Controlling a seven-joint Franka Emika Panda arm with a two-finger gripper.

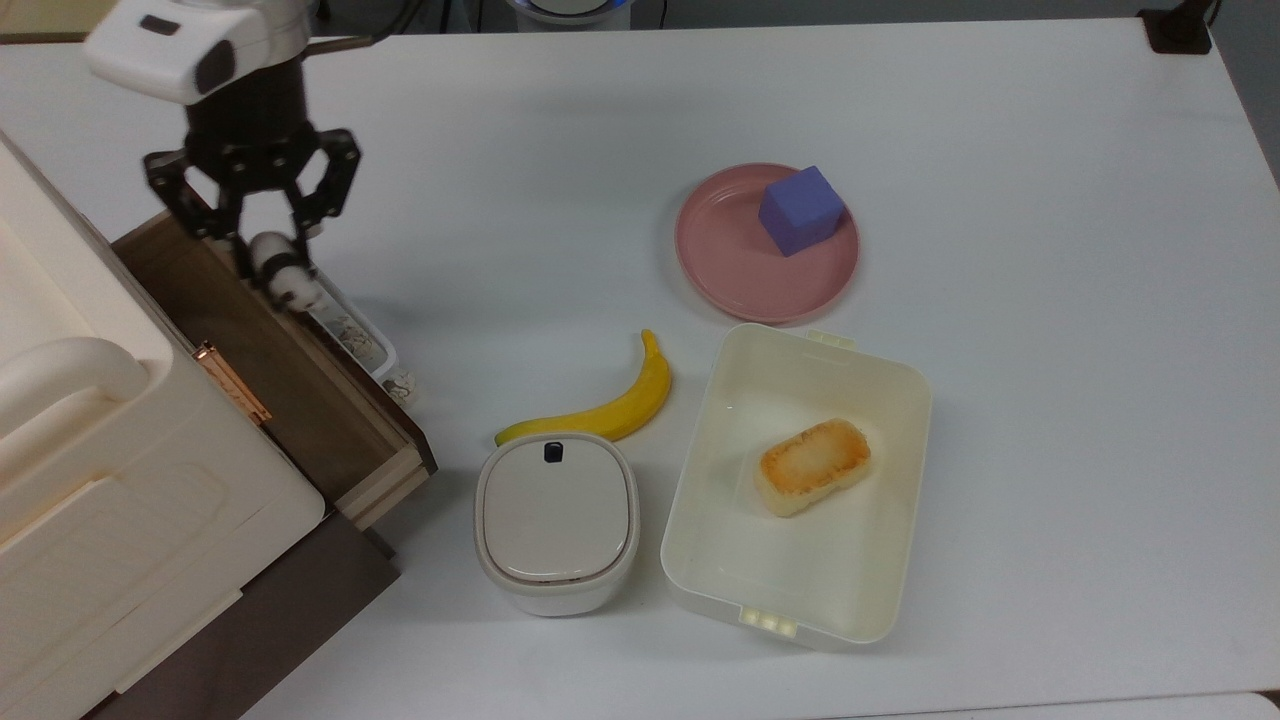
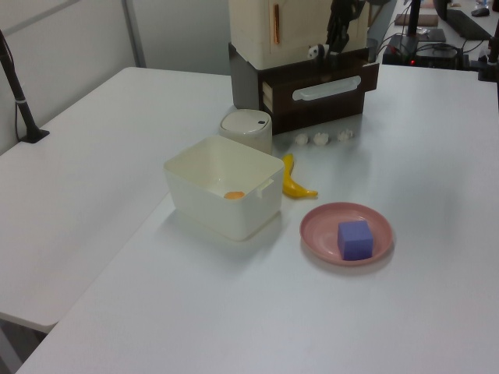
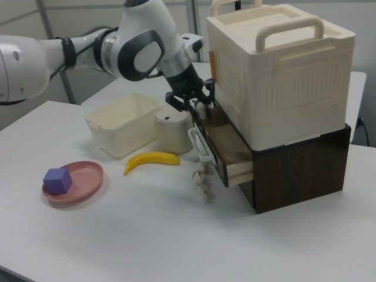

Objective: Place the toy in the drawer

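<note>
The toy (image 1: 283, 276) is off the worktop (image 1: 1000, 450) and held in the air at the front edge of the open drawer (image 1: 290, 390), so the pickup and most of the carry look done; what is left, as far as I can judge, is to bring it fully over the drawer's floor, lower it and let go. In the top view it hangs right over the dark front panel, beside the white handle, not yet clearly inside the drawer. The left view shows the small black-and-white figure (image 2: 315, 52) just above the panel's top edge. The pincer (image 1: 270, 262) points down with its 2 fingers drawn close together, clamped on the toy, touching nothing else that I can see. In the right view the pincer (image 3: 198, 109) sits near the cream box stacked above the drawer, so the release has little room to spare. The banana (image 1: 610, 404), near the worktop's middle, lies well apart.
</note>
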